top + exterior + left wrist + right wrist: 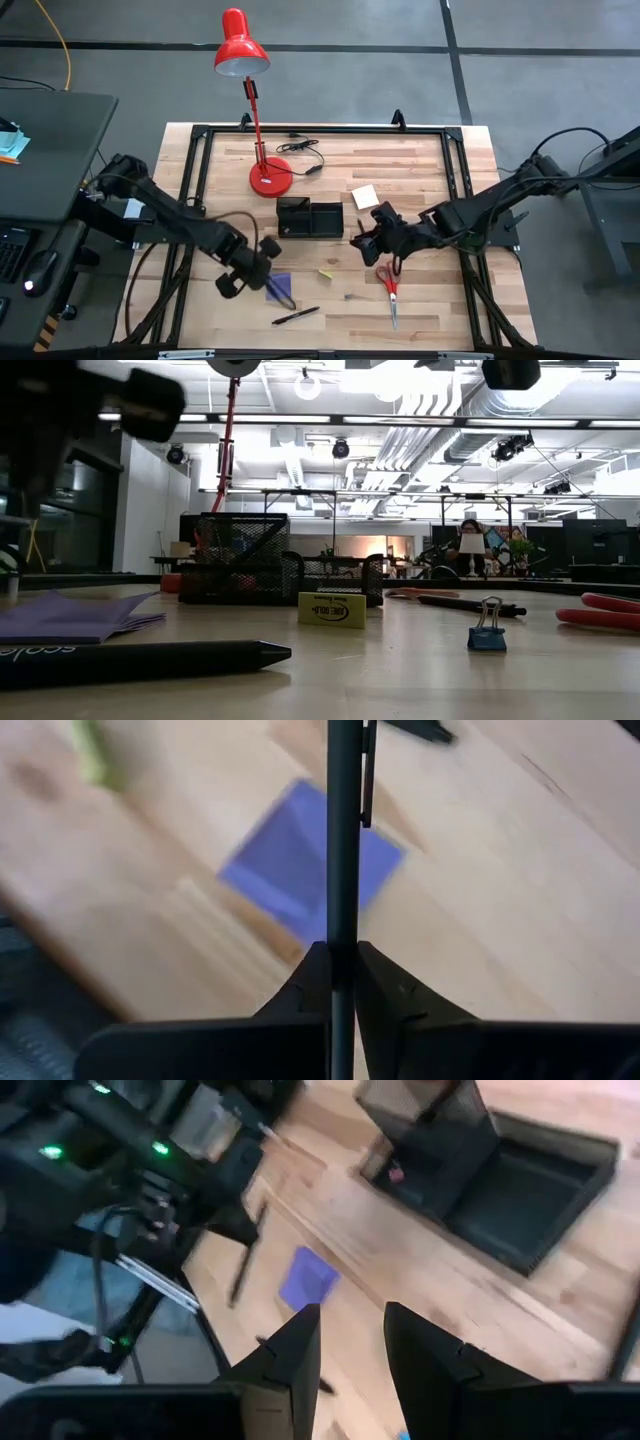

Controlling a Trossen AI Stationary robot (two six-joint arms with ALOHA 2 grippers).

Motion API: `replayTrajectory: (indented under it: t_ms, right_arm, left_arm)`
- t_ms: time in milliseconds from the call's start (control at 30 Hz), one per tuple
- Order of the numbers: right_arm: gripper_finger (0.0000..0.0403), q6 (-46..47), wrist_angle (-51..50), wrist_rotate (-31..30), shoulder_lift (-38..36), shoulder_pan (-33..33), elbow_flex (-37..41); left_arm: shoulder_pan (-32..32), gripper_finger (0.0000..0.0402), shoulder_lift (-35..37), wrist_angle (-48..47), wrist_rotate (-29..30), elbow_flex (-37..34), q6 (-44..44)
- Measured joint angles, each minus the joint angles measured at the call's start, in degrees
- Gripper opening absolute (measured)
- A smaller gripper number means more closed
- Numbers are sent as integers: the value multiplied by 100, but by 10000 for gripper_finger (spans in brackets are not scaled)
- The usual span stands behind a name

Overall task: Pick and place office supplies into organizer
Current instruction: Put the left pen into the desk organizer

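My left gripper [262, 262] [340, 955] hovers above the purple note pad [280, 288] [300, 870] at the table's near left, shut on a dark pen [343, 840] [245, 1265]. My right gripper [365, 240] [350, 1325] is open and empty, just right of the black mesh organizer [310, 217] [500, 1170], which stands mid-table. Red-handled scissors [390, 285] lie flat near the right gripper. The pale yellow note pad [365, 196] lies right of the organizer. Another dark pen [296, 315] [140, 660] lies by the near edge. My left gripper pinches the dark pen between its two fingers, on the shaft [343, 925] away from the clip end [368, 770]. The pen lies across the fingers and sticks out on both sides. It is lifted clear and slants down over the purple note pad.
A red desk lamp [262, 150] stands on its round base [270, 178] behind the organizer, its cord trailing right. A small yellow eraser [325, 273] [332, 610] and a blue binder clip [487, 630] lie on the wood between the arms. A black frame [200, 135] borders the table.
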State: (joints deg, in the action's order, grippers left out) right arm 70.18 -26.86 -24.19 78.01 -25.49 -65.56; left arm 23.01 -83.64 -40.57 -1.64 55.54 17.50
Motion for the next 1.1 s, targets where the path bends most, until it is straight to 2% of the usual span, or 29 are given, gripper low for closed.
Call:
replayTrajectory:
  t_ms: [367, 633, 900, 1100]
  right_arm:
    - [107, -234, 78, -318, -289, 72, -2]
    - [107, -453, 235, -324, -389, 241, -4]
    - [107, -476, 241, -256, -467, 369, -2]
    - [107, -548, 237, -216, -473, 458, -2]
  left_arm:
    - [-1480, 3, 712, 188, 128, 191, -151]
    - [-2736, 8, 971, 900, 66, 189, -146]
    - [-3794, 4, 923, 1790, -703, 185, -369]
    - [-4160, 6, 912, 2079, -1055, 64, -528]
